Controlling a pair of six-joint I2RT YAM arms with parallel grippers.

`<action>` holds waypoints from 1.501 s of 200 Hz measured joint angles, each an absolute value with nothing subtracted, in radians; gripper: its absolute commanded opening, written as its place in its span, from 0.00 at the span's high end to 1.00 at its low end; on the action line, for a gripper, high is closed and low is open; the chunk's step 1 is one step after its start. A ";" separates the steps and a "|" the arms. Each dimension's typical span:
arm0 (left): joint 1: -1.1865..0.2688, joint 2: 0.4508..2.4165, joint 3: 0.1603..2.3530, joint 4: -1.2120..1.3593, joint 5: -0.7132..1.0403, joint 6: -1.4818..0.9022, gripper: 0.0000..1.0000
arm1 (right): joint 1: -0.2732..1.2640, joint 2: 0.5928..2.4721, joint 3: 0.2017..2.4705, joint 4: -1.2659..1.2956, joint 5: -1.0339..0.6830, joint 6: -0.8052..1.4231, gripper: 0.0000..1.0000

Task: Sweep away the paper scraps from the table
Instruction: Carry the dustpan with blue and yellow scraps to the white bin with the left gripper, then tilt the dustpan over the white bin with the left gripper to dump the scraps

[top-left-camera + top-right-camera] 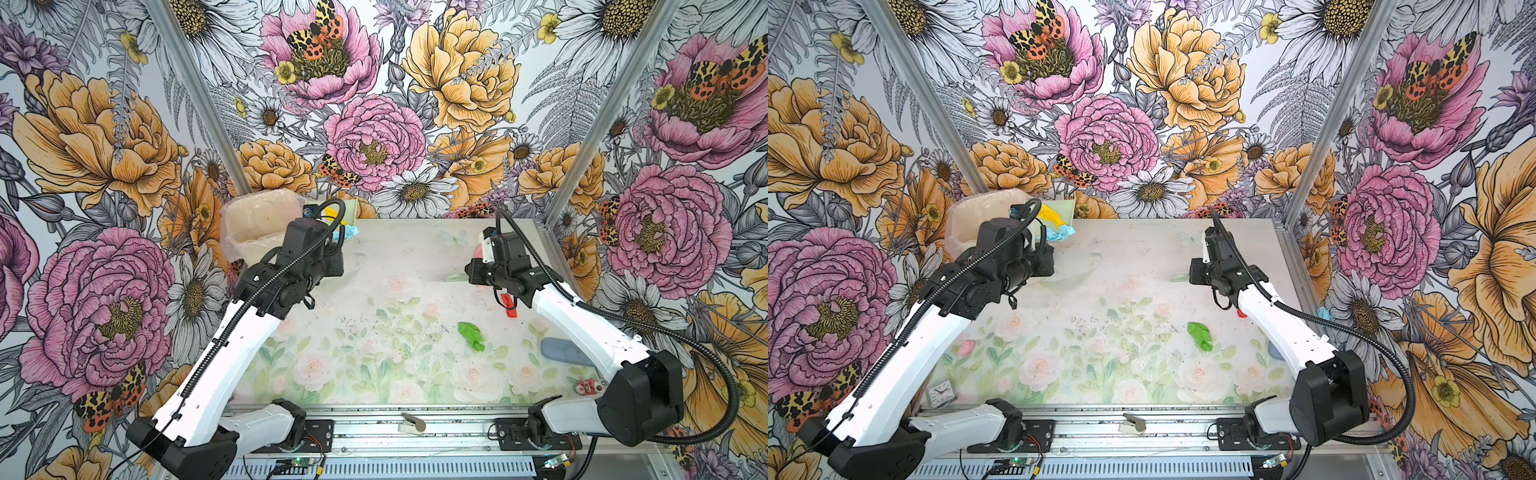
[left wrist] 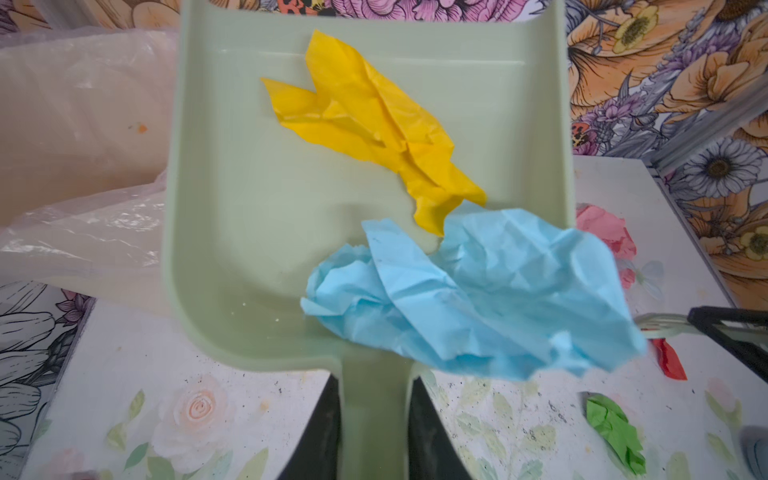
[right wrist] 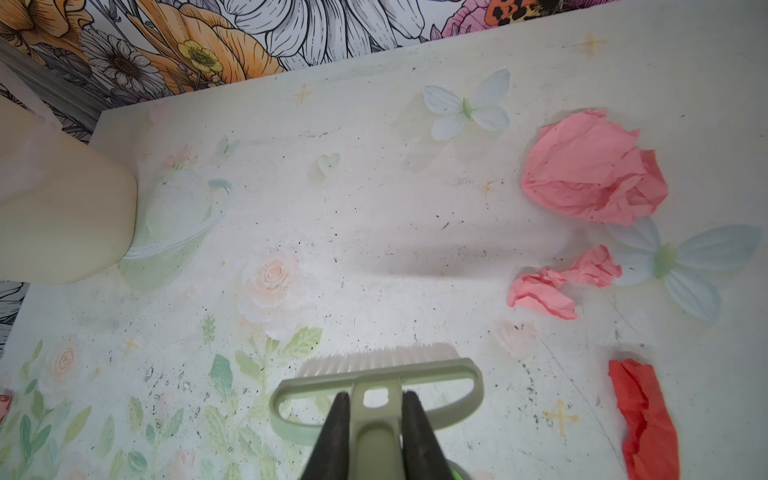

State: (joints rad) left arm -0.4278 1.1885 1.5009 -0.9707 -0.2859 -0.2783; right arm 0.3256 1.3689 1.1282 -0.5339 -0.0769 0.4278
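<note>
Counter (image 1: 374, 266) open across its middle, green scrap (image 1: 471, 336) and red scrap (image 1: 509, 305) toward the right edge, right hand (image 3: 375, 415) clamped on the brush (image 3: 374, 371), pink scraps (image 3: 590, 166) beyond, left hand (image 2: 374, 415) clamped on the dustpan (image 2: 249, 208) by the far-left bin (image 1: 257, 224), yellow scrap (image 2: 365, 112) inside, light blue scrap (image 2: 478, 291) overhanging its rim.

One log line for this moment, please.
left tool: shut on dustpan | dustpan: yellow scrap, blue scrap | right tool: shut on brush | table: pink scraps, red scrap, green scrap
</note>
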 measured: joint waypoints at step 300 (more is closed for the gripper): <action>0.290 1.633 1.791 -0.993 0.483 -0.327 1.00 | 0.321 1.336 1.068 -0.533 -0.088 0.417 1.00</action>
